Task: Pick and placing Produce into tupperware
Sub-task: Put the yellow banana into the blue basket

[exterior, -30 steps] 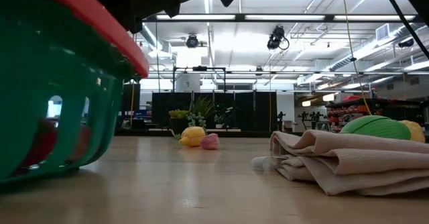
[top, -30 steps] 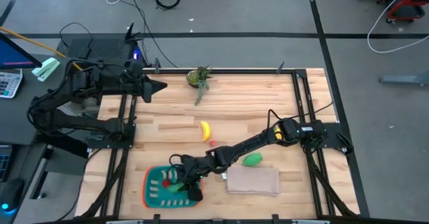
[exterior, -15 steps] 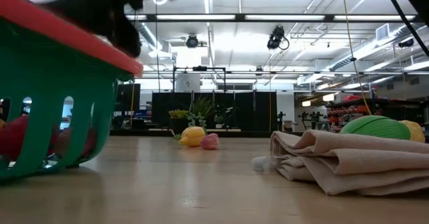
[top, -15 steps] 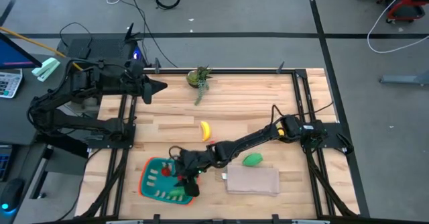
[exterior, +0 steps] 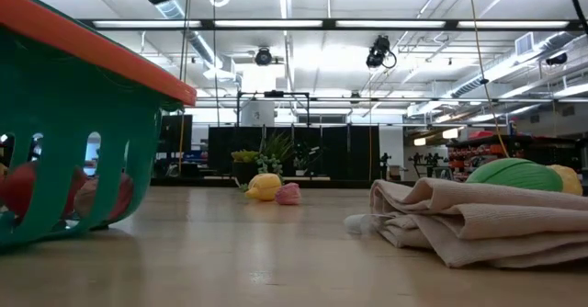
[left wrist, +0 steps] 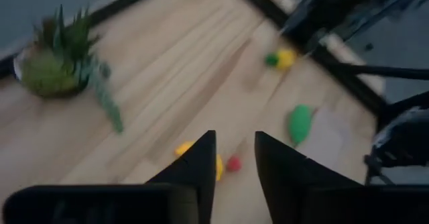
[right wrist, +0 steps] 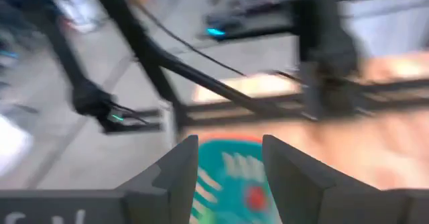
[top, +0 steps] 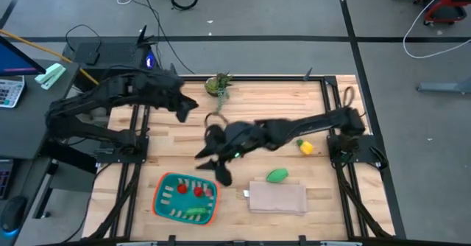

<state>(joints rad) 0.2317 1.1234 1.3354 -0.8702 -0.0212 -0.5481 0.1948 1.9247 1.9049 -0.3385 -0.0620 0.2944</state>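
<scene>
The teal tupperware [top: 185,199] with its orange rim sits flat near the table's near-left part, holding two red pieces [top: 190,189] and a green piece [top: 193,211]. My right gripper [top: 212,165] hovers open above the table, just beyond the tray's far-right corner; its wrist view looks down on the tray [right wrist: 234,172]. My left gripper [top: 190,107] is open in the air over the table's far-left part. Between its fingers [left wrist: 234,158] I see the banana [left wrist: 184,148] and a tiny red piece [left wrist: 232,163] lying on the wood. A green piece [top: 277,175] and a yellow piece with green top [top: 304,147] lie to the right.
A folded beige cloth [top: 277,199] lies right of the tray, next to the green piece. A leafy plant [top: 218,85] stands at the far edge. Black frame rails run along the table's left and right sides. In the low view the tray wall [exterior: 73,151] fills the left.
My right gripper has left the tray's right side, risen and swung toward the far edge. The tray, raised and tilted a second ago, has slid a little left and now rests flat. My left arm has sunk a little over the table's far-left part.
</scene>
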